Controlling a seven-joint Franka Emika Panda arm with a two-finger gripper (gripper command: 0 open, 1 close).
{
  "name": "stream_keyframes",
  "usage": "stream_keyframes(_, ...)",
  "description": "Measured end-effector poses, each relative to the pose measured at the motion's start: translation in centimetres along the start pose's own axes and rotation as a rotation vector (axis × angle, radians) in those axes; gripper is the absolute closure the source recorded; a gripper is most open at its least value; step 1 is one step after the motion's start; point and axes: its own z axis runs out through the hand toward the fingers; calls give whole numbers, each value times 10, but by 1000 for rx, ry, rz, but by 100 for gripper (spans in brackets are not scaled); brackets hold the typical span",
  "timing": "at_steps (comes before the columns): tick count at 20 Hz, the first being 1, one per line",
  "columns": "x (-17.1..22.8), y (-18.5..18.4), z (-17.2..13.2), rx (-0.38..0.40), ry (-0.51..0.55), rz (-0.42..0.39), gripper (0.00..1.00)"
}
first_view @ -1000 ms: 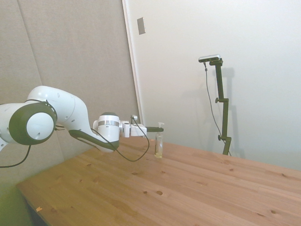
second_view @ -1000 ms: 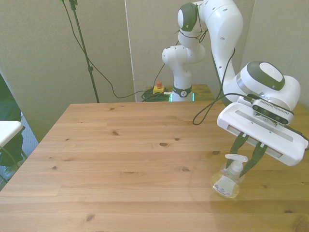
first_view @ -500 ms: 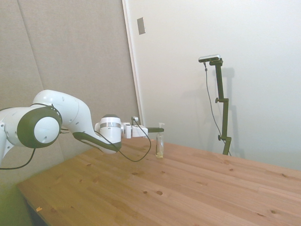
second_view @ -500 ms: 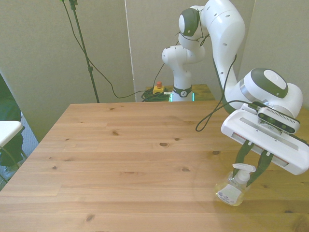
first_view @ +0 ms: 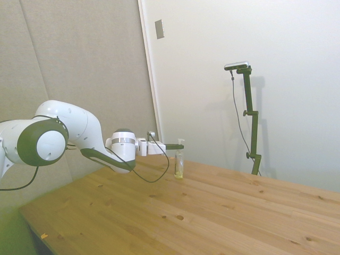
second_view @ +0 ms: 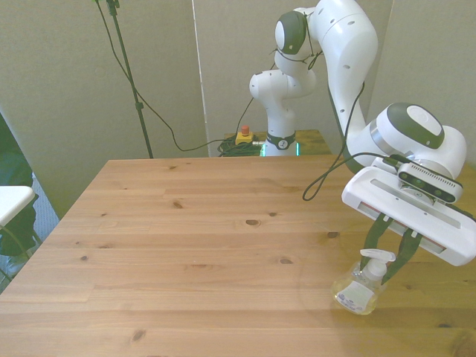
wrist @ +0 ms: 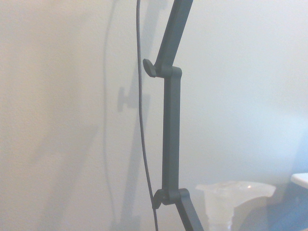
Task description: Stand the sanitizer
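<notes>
Sanitizer (second_view: 360, 288) in front view: neck partly hidden behind gripper (second_view: 388, 256) fingers (second_view: 372, 236), contact there too small to tell; label print unreadable. In side view sanitizer (first_view: 180, 161) tiny, pump detail lost; finger spacing not readable edge-on. In wrist view only blurred pale pump top (wrist: 235, 199) shows, bottle body cut off by frame edge. Arm (first_view: 58, 139) cut off at side view's left edge
</notes>
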Motion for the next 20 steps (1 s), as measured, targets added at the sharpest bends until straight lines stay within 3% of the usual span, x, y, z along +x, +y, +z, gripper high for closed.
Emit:
stream_keyframes(15,29,2,-10,-14,-10,22,0)
stream_keyframes(20,50,22,-24,-72,-133,69,0)
